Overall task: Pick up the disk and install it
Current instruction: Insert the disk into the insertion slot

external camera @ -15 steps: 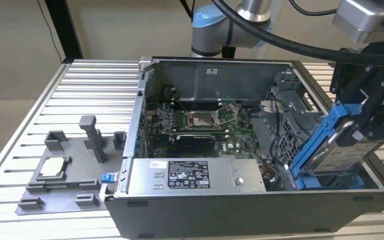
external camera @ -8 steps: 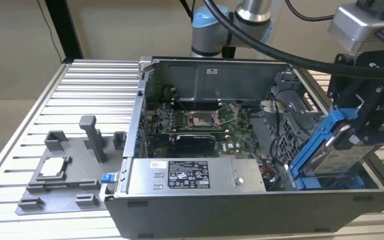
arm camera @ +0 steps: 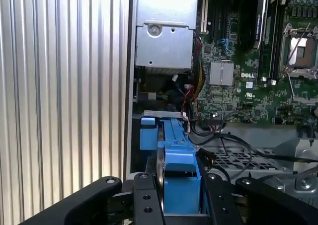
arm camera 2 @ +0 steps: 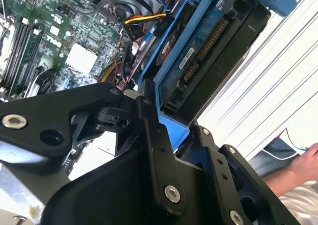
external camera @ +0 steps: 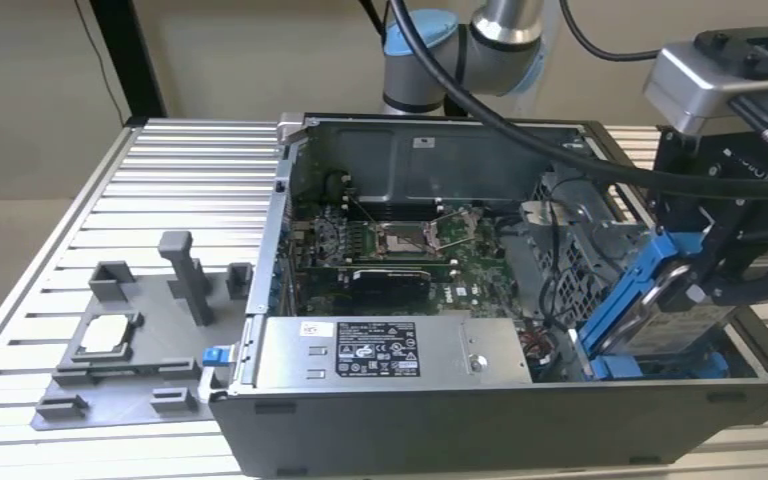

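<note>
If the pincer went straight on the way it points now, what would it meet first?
Likely the floor of the open dark metal computer case: the pincer is shut on the blue-framed silver-grey disk, which points down into its corner bay. Depth unclear.

The exterior view looks down at a slant, from some way off, on the whole computer case [external camera: 491, 425] and table [external camera: 171, 170]. The 2 wrist views sit close behind the gripper [arm camera: 181, 195], seemingly on opposite sides of the disk [arm camera: 174, 135]; both show the motherboard [arm camera: 248, 86].
</note>
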`<state>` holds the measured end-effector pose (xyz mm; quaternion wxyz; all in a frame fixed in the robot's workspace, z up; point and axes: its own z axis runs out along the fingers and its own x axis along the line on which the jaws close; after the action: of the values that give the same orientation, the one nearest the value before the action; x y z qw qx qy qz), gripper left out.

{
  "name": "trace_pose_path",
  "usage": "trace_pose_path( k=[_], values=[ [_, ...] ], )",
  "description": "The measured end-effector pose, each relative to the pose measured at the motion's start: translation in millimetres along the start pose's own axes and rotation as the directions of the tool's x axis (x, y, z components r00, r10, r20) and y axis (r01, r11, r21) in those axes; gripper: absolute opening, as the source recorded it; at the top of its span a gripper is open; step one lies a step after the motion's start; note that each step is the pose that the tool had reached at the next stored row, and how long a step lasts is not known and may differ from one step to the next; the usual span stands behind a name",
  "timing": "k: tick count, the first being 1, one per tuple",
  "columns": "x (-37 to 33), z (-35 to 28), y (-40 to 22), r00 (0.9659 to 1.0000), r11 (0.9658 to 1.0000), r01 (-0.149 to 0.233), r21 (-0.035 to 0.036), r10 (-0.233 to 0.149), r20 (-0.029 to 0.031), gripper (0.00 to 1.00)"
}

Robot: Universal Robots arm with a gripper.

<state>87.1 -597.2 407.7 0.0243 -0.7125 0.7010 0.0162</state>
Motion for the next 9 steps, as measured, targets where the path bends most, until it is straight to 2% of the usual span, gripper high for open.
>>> trace_pose_path(
  k=[5,6,9],
  values=[
    [0.1,1.7,-0.2,1.0000,1.0000,0.000,0.0001,0.000,-0.0005,0.00],
    [0.1,1.7,-0.1,1.0000,1.0000,0.000,0.0000,0.000,-0.0004,1.00],
    [0.1,1.5,-0.1,1.0000,1.0000,0.000,0.0000,0.000,0.0000,1.00]
  ],
)
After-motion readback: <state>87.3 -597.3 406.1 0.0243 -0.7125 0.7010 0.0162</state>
